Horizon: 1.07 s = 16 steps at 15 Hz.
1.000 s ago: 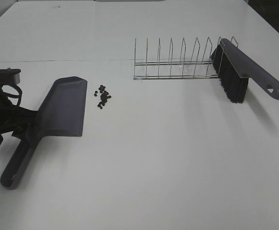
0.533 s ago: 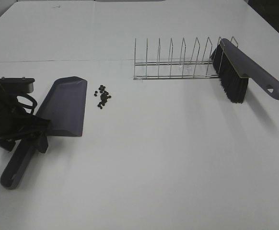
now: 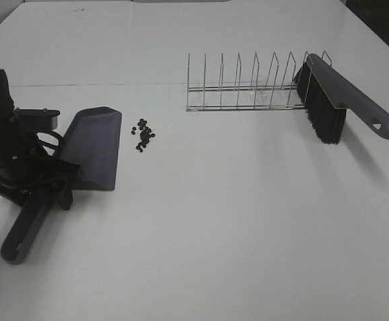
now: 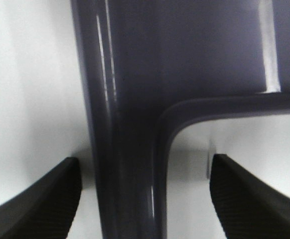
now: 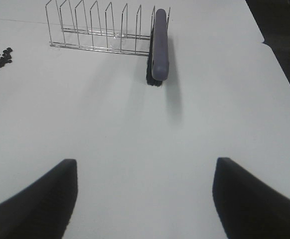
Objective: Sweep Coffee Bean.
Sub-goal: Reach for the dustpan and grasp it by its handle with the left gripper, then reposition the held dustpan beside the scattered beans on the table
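The coffee bean (image 3: 143, 134) cluster lies on the white table just right of the grey dustpan (image 3: 93, 144), and shows far off in the right wrist view (image 5: 0, 59). My left gripper (image 3: 37, 190) is open and straddles the dustpan's handle (image 4: 130, 164) where it meets the pan, with a gap on both sides between the handle and the fingers (image 4: 45, 199). The brush (image 3: 345, 97) leans against the end of the wire rack (image 3: 248, 87). In its own view my right gripper (image 5: 145, 199) is open and empty, well short of the brush (image 5: 160, 45).
The wire rack (image 5: 100, 30) stands behind the middle of the table, between the beans and the brush. The dustpan handle's end (image 3: 17, 241) points toward the front left edge. A dark area lies past the table's right edge (image 5: 284, 30).
My left arm has come in from the left edge and moved right over the dustpan handle, so its fingers now straddle it. Dustpan, beans and brush have not moved.
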{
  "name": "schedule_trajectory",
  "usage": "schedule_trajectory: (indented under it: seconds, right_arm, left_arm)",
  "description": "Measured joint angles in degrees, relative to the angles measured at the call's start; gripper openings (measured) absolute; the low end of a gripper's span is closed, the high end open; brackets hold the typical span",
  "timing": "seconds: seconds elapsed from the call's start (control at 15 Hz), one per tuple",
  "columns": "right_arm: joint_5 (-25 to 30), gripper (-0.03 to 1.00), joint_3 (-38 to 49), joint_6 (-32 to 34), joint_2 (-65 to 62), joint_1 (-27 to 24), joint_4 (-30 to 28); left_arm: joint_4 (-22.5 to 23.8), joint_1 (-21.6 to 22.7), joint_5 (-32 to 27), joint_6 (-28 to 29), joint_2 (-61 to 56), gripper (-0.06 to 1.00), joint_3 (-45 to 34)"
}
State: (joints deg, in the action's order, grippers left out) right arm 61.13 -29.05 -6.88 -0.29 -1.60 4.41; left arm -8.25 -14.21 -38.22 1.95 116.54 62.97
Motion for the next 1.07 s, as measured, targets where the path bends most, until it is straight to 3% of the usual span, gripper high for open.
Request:
schedule_trajectory:
  seconds: [0.13,0.2,0.67,1.07]
  right_arm:
    - [0.0,0.63,0.0,0.0,0.0,0.0,0.0]
    - [0.0,0.63,0.0,0.0,0.0,0.0,0.0]
    - [0.0,0.63,0.0,0.0,0.0,0.0,0.0]
    - [0.0,0.63,0.0,0.0,0.0,0.0,0.0]
  left_arm:
    - [0.8,0.0,-1.3,1.2,0.5,0.51,1.0]
    - [0.9,0.0,-4.4,4.6,1.1,0.29,2.5]
    - [3.2,0.0,-11.8,8.0,-0.5,0.27,5.6]
    - [8.3,0.0,-12.3,11.2,-9.3,0.27,5.6]
